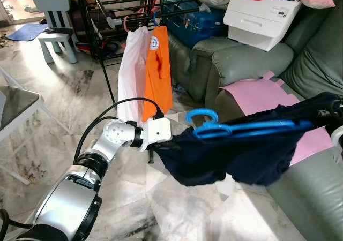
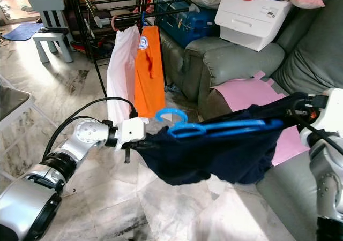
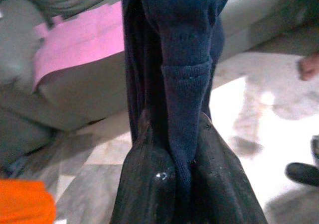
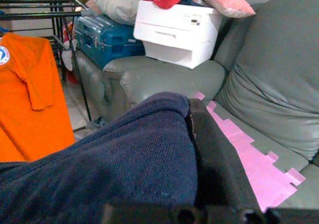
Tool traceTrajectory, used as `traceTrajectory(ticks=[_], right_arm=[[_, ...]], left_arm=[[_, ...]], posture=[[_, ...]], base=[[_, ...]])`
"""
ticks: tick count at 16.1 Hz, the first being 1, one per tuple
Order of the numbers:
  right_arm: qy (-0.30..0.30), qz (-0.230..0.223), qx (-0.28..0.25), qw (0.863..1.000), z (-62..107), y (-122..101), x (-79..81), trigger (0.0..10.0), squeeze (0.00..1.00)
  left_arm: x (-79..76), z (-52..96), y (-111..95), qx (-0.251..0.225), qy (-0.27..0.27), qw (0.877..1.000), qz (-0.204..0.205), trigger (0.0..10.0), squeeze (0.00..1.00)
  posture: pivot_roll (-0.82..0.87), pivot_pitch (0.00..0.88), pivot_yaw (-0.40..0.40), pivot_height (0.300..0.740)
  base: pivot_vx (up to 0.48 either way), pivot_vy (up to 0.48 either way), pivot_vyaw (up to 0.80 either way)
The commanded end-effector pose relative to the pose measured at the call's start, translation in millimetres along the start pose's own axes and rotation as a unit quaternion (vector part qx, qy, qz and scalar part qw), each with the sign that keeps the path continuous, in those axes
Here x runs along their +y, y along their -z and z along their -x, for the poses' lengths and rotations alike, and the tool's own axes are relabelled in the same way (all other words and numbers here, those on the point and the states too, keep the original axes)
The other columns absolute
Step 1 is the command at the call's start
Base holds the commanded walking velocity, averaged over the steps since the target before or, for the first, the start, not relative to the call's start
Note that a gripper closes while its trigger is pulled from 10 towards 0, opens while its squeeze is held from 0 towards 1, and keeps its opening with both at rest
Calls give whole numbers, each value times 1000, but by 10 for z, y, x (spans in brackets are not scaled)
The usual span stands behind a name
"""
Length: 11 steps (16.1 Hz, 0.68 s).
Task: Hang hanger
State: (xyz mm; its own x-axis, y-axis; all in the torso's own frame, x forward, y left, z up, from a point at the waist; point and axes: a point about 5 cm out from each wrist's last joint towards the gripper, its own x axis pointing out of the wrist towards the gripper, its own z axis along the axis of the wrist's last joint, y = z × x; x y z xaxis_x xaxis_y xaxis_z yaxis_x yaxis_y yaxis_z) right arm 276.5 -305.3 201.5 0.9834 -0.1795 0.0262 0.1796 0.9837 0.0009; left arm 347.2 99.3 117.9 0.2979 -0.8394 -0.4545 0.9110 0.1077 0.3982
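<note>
Silver-cased, the left arm reaches forward over the marble floor, and its left pincer is closed on one end of a dark navy garment; the left wrist view shows the knit fabric clamped between the two black fingers. Behind the arm, at the left of the scene, a pale blue child's chair stands on the floor. Further in, a black drying rack carries a white garment and an orange shirt, hanging side by side and touching. In front of these, the navy garment is stretched roughly level between the two pincers, sagging in the middle. The blue hanger lies inside the garment's upper edge, with its hook protruding above the fabric near the left pincer; the hanger is well apart from the rack. To the right, a grey-green sofa holds a blue suitcase, a white box-shaped printer and a pink sheet on the seat. At the far right, the right pincer is at the other end of the garment; fabric covers its fingers, so it cannot be determined whether they are closed.
</note>
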Motion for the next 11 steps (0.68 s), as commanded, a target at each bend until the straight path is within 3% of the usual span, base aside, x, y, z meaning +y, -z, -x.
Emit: traceTrajectory(ticks=[1, 3, 6, 9, 11], right_arm=[[47, 13, -41, 998, 53, -191, -150, 0, 0], [38, 24, -37, 998, 55, -170, -109, 0, 0], [34, 38, -35, 998, 35, -166, -81, 0, 0], [22, 42, -31, 998, -19, -109, 59, 0, 0], [-12, 32, -23, 999, -97, -20, 359, 0, 0]], left_arm=[[25, 86, 156, 48, -26, 998, 30, 0, 0], [65, 74, 228, 98, -74, 992, 30, 0, 0], [88, 86, 319, 136, -130, 981, 48, 0, 0], [134, 33, 290, 121, -190, 970, 86, 0, 0], [141, -86, 205, 84, -225, 961, 135, 0, 0]], posture=[[-43, 0, -27, 740], [-43, 0, -25, 740], [-44, 0, -22, 740], [-39, 0, -20, 740], [-35, 0, -21, 740]], base=[[0, 0, 0], [0, 0, 0], [0, 0, 0], [0, 0, 0], [0, 0, 0]])
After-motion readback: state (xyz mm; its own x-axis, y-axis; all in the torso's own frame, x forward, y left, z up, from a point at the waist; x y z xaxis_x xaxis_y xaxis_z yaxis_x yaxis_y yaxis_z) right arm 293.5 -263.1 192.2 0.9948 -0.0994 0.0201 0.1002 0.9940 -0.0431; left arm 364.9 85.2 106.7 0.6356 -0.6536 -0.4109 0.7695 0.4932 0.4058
